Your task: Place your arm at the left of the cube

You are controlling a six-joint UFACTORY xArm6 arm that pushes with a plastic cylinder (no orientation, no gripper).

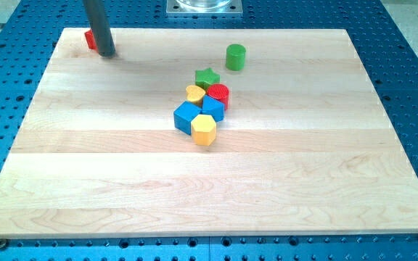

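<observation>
My tip [107, 54] rests on the board near the view's top left corner. A red block [90, 39] sits just left of the rod, partly hidden by it; its shape cannot be made out. A blue cube [188, 117] lies near the board's middle, far to the lower right of my tip. It touches a yellow hexagonal block [204, 130] and a second blue block [213, 107]. A red cylinder [219, 93], a yellow block [195, 93] and a green star [207, 77] crowd behind them.
A green cylinder [235, 56] stands alone above and right of the cluster. The wooden board [85, 181] lies on a blue perforated table. A metal base plate [204, 7] shows at the view's top edge.
</observation>
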